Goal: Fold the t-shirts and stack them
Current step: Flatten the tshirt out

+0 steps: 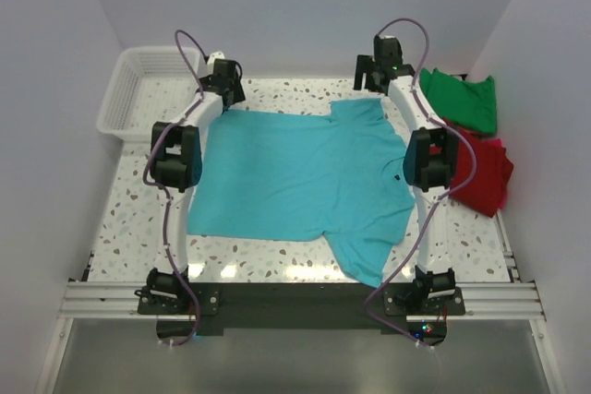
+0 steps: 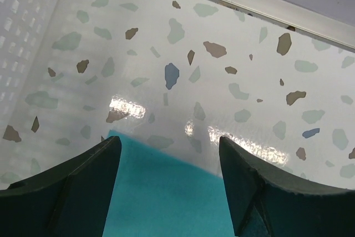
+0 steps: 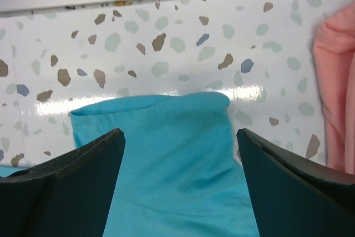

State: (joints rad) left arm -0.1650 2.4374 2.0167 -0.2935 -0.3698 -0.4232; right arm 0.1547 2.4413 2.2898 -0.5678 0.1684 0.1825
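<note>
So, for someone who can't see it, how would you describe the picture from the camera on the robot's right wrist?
A turquoise t-shirt sleeve lies on a speckled table, framed by the right gripper's two dark fingers, spread wide and holding nothing. A salmon-pink shirt shows at the right edge.
</note>
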